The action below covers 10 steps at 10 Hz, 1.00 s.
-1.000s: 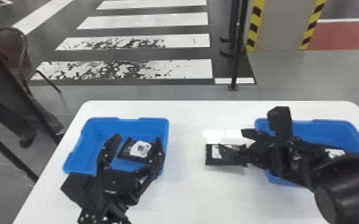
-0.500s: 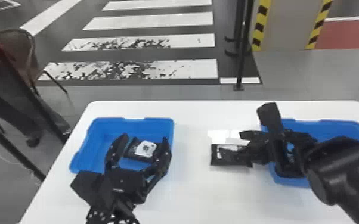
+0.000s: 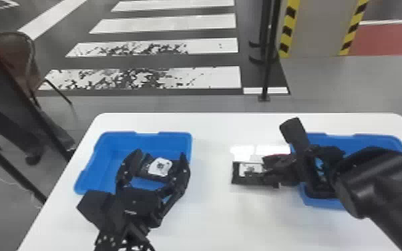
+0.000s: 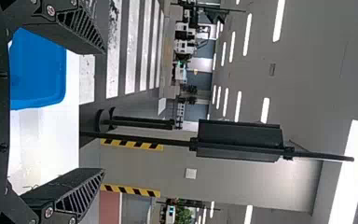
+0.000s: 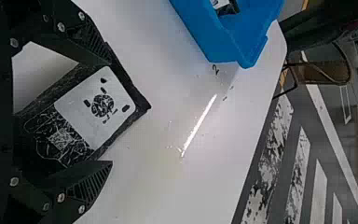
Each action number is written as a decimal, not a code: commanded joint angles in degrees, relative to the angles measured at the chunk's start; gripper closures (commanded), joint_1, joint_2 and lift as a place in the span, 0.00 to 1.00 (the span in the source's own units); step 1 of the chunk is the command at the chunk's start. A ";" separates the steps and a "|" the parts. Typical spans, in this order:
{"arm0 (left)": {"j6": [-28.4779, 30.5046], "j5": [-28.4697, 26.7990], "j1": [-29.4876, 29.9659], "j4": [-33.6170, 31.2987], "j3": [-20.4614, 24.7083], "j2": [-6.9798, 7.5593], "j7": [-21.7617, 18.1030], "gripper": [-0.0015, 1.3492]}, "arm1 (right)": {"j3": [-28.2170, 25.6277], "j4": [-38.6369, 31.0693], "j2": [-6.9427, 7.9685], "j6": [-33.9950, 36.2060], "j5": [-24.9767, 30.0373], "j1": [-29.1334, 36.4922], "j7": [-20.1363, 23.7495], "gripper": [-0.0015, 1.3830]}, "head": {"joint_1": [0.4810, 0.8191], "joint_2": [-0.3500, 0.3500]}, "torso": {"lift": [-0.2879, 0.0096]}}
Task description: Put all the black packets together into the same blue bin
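In the head view my left gripper [image 3: 160, 155] is over the near part of the left blue bin [image 3: 110, 160], fingers spread. A black packet with a white label [image 3: 159, 167] lies in that bin, seen between them. My left gripper [image 4: 104, 111] is also apart in the left wrist view. Between the bins, my right gripper [image 3: 272, 173] reaches over the right part of another black packet [image 3: 238, 180] at the table. Seen from the right wrist, my right gripper [image 5: 109, 112] has this packet [image 5: 142, 100] between its widely spaced fingers; contact cannot be told.
The right blue bin [image 3: 377, 142] stands under the right forearm, which hides much of its inside. The white table [image 3: 210, 217] carries both bins. A chair [image 3: 20, 63] and a black post [image 3: 267, 66] stand beyond it.
The right arm's wrist has come down and tilted near the packet between the bins. Its forearm covers more of the right bin, hiding the label seen there earlier. The head view has shifted slightly.
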 commanded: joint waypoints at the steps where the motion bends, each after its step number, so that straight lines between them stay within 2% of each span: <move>1: 0.03 0.00 -0.06 0.29 -0.07 0.04 0.00 0.10 | 0.21 0.50 0.05 0.91 0.01 -0.41 0.02 0.56 | 0.63 0.66 | 0.60; 2: -0.11 0.00 -0.06 0.29 -0.07 -0.05 0.00 0.10 | 0.21 0.92 0.14 1.33 -0.11 -0.41 0.02 0.56 | 0.63 0.66 | 0.60; 4: -0.40 0.12 -0.06 0.29 0.05 0.04 0.00 0.10 | 0.21 1.20 0.31 1.05 -1.02 -0.27 -0.16 0.76 | 0.63 0.65 | 0.60; 7: -0.82 0.12 0.22 0.29 0.28 0.04 -0.09 0.10 | -1.16 -1.47 0.23 -3.73 -3.65 0.58 -1.65 0.77 | 0.63 0.67 | 0.60; 9: -1.10 0.12 0.36 0.29 0.39 0.04 -0.35 0.10 | -6.99 -9.48 0.23 -5.42 -3.77 3.39 -1.74 0.77 | 0.63 0.69 | 0.60; 10: -1.24 0.12 0.36 0.29 0.50 0.04 -0.44 0.10 | -12.24 -15.11 0.23 -5.14 -2.39 6.62 -2.00 0.77 | 0.63 0.69 | 0.60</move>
